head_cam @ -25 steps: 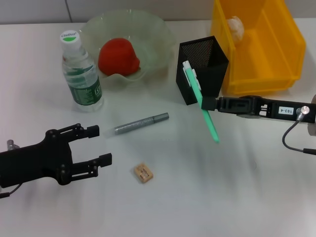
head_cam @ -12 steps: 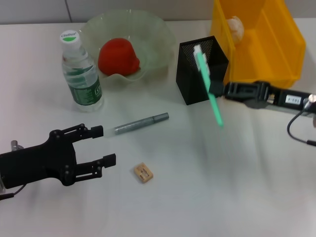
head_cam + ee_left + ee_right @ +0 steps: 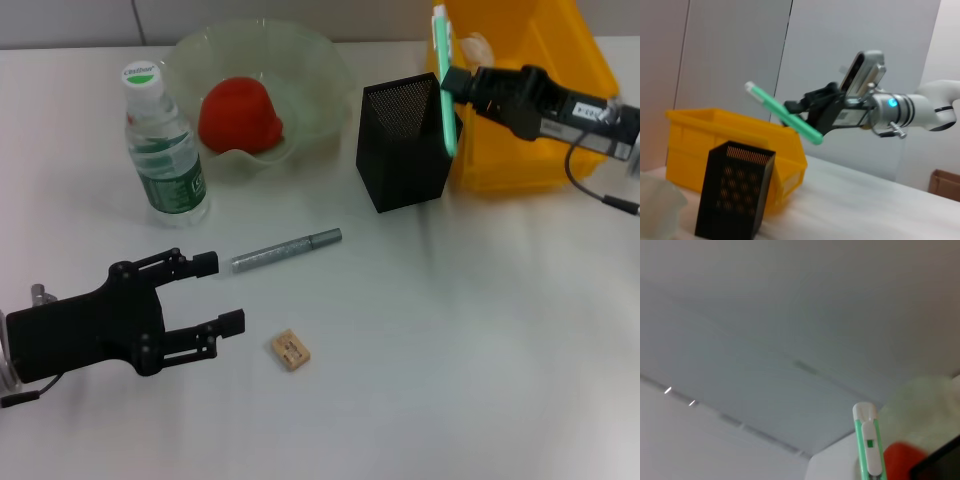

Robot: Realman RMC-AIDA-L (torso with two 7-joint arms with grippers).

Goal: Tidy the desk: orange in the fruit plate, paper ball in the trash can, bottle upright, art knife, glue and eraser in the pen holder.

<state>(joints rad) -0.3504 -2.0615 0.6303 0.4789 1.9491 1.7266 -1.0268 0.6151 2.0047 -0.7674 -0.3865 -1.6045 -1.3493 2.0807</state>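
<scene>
Left tool (image 3: 210, 292) hovers spread and empty near the glue (image 3: 287, 250) and eraser (image 3: 290, 350). Right tool (image 3: 452, 82) pinches the art knife (image 3: 443, 80) mid-shaft over the pen holder (image 3: 405, 150); light, stiff, probably slippery plastic.

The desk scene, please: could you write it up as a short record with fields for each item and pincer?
orange: in fruit plate
fruit plate: far side of the desk
bottle: upright beside plate
paper ball: in yellow bin
art knife: green, held above pen holder
pen holder: black mesh, upright
glue: lying on desk
eraser: lying on desk
right pincer: shut on art knife
left pincer: open, low near glue and eraser
</scene>
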